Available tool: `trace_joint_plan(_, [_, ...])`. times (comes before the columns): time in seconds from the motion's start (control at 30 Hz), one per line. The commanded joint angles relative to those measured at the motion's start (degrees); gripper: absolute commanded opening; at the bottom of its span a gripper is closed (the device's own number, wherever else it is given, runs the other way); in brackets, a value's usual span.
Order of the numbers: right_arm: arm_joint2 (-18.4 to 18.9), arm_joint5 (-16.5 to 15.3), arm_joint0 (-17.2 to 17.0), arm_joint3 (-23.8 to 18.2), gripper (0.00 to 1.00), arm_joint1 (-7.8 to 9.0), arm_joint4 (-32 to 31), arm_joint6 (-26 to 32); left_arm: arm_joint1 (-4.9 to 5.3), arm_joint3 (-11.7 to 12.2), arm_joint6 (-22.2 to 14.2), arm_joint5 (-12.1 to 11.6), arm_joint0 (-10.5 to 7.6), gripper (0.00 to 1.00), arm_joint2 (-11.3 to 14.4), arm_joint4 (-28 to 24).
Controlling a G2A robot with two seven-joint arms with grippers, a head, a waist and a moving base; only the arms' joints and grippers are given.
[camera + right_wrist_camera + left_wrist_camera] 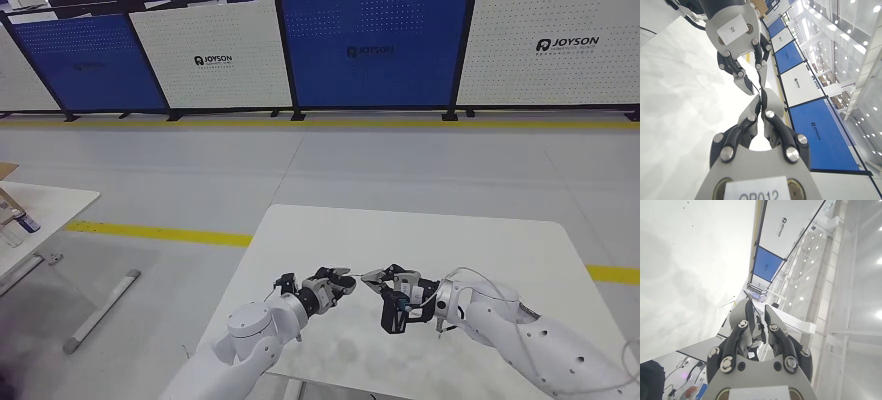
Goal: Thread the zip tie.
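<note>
Top view shows both arms meeting tip to tip above the white table (470,250), with the black zip tie (357,271) held in the air between them. The right gripper (762,94) has its fingers pressed together on one end of the zip tie (754,85). The left gripper (755,83) faces it with its fingers parted. In the left wrist view the strap (746,293) lies along one pad of the left gripper (757,305) and its tip pokes out past the fingertip.

Zip tie (358,272) btwn two jaws, over table (480,250)
</note>
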Motion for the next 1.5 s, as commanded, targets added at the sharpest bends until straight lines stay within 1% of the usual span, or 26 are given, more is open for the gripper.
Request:
trace_joint_plan(0.0, [0.0, 0.0, 0.0, 0.0, 0.00, 0.00, 0.0, 0.0, 0.06, 0.3, 0.1, 0.0, -0.17, 0.18, 0.0, -0.1])
trace_joint_plan(0.03, [0.0, 0.0, 0.0, 0.0, 0.00, 0.00, 0.0, 0.0, 0.09, 0.6, 0.2, 0.0, -0.21, 0.20, 0.1, -0.1])
trace_joint_plan(0.07, [0.0, 0.0, 0.0, 0.0, 0.00, 0.00, 0.0, 0.0, 0.13, 0.7, 0.2, 0.0, -0.31, 0.18, 0.1, -0.1])
trace_joint_plan(0.1, [0.0, 0.0, 0.0, 0.0, 0.00, 0.00, 0.0, 0.0, 0.17, 0.9, 0.2, 0.0, -0.44, 0.13, 0.1, -0.2])
trace_joint_plan(0.13, [0.0, 0.0, 0.0, 0.0, 0.00, 0.00, 0.0, 0.0, 0.20, 1.0, 0.1, 0.0, -0.51, 0.05, 0.2, -0.2])
trace_joint_plan(0.17, [0.0, 0.0, 0.0, 0.0, 0.00, 0.00, 0.0, 0.0, 0.23, 1.0, 0.1, 0.0, -0.59, 0.01, 0.3, -0.3])
trace_joint_plan(0.27, [0.0, 0.0, 0.0, 0.0, 0.00, 0.00, 0.0, 0.0, 0.36, 1.0, -0.3, 0.0, -0.77, 0.00, 0.4, -0.1])
trace_joint_plan(0.5, [0.0, 0.0, 0.0, 0.0, 0.00, 0.00, 0.0, 0.0, 0.60, 0.4, -0.7, 0.0, -0.51, 0.00, 0.2, 0.1])
trace_joint_plan(0.57, [0.4, 0.3, -0.6, -0.2, 0.00, -0.04, 0.1, 0.6, 0.66, 0.2, -0.6, 0.0, -0.44, 0.00, 0.0, 0.8])
trace_joint_plan(0.6, [0.8, 0.2, -0.9, -0.4, 0.15, -0.06, 0.0, 0.8, 0.67, 0.1, -0.6, 0.0, -0.32, 0.00, 0.0, 1.0])
trace_joint_plan(0.63, [1.2, 0.0, -1.2, -0.5, 0.36, -0.06, 0.1, 0.9, 0.67, 0.0, -0.7, 0.0, -0.21, 0.00, 0.0, 1.1])
trace_joint_plan(0.67, [1.8, -0.3, -1.5, -0.5, 0.77, -0.03, 0.2, 1.0, 0.69, -0.1, -0.7, 0.0, -0.10, 0.00, -0.1, 1.3])
trace_joint_plan(0.7, [2.3, -0.5, -1.7, -0.5, 1.00, 0.01, 0.2, 1.0, 0.71, -0.1, -0.6, 0.0, -0.03, 0.00, -0.1, 1.7])
trace_joint_plan(0.77, [3.6, -0.5, -2.3, -0.6, 1.00, 0.21, 0.3, 1.4, 0.77, -0.2, -0.3, 0.0, 0.11, 0.00, -0.1, 2.7])
trace_joint_plan(0.87, [5.7, 0.0, -3.6, -0.5, 1.00, 0.84, 0.5, 2.0, 0.83, -0.5, 1.0, 0.0, 0.36, 0.00, 0.0, 5.2])
trace_joint_plan(0.9, [6.7, 0.2, -4.3, -0.8, 1.00, 1.26, 0.5, 2.1, 0.87, -0.4, 1.9, 0.0, 0.40, 0.00, 0.2, 7.1])
trace_joint_plan(0.97, [8.6, 0.3, -5.7, -0.9, 1.00, 2.05, 1.2, 1.8, 0.83, -0.2, 3.6, -1.5, 0.54, 0.00, 1.0, 12.0])
trace_joint_plan(1.03, [10.8, -0.1, -7.6, -1.4, 1.00, 3.05, 2.9, 2.4, 0.71, 0.5, 3.7, -3.1, 0.71, 0.00, 2.2, 15.9])
trace_joint_plan(1.13, [13.3, -2.6, -10.4, -2.7, 1.00, 4.35, 7.4, 2.2, 0.56, 1.1, 3.2, -5.0, 0.94, 0.00, 3.9, 21.1])
trace_joint_plan(1.17, [13.8, -2.6, -10.9, -2.8, 1.00, 4.72, 8.2, 2.9, 0.51, 1.3, 3.0, -5.4, 0.97, 0.00, 4.2, 21.9])
trace_joint_plan(1.23, [13.8, -2.6, -10.9, -2.8, 1.00, 4.72, 8.2, 2.9, 0.35, 1.5, 2.8, -6.3, 1.08, 0.00, 4.3, 21.3])
trace_joint_plan(1.47, [13.8, -2.6, -10.9, -2.8, 1.00, 4.72, 8.2, 2.9, 0.35, 1.5, 2.8, -6.3, 1.08, 0.00, 4.3, 21.3])
